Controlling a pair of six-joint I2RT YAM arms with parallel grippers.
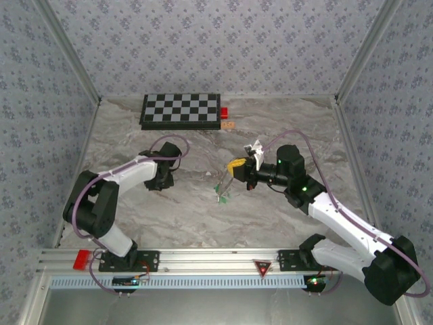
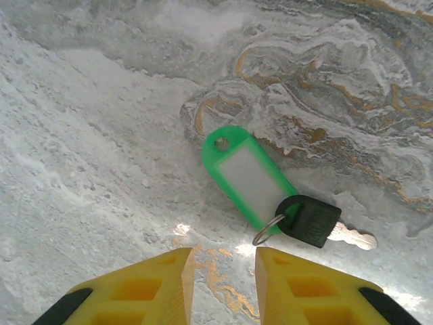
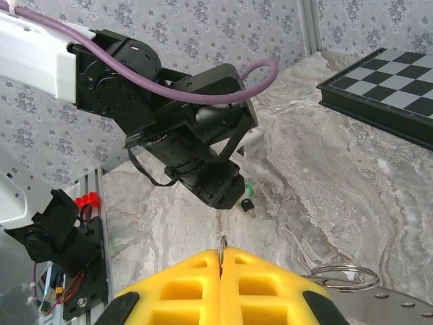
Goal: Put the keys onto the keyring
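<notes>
A key with a black head (image 2: 311,220) lies on the marble, joined by a small wire ring (image 2: 269,230) to a green tag (image 2: 254,179). My left gripper (image 2: 224,261) hovers just short of it, open, with bare table between its yellow fingers. The same key (image 3: 247,203) shows under the left arm's tip in the right wrist view. My right gripper (image 3: 221,256) is shut on the thin metal keyring (image 3: 221,242), whose edge pokes up between the fingers. Small green keys (image 1: 221,191) sit below the right gripper (image 1: 232,169); I cannot tell whether they hang or lie.
A chessboard (image 1: 181,110) lies at the back, with a red block (image 1: 224,112) and a tan piece (image 1: 228,124) beside it. A second wire ring (image 3: 342,276) shows beside my right finger. Patterned walls close in three sides.
</notes>
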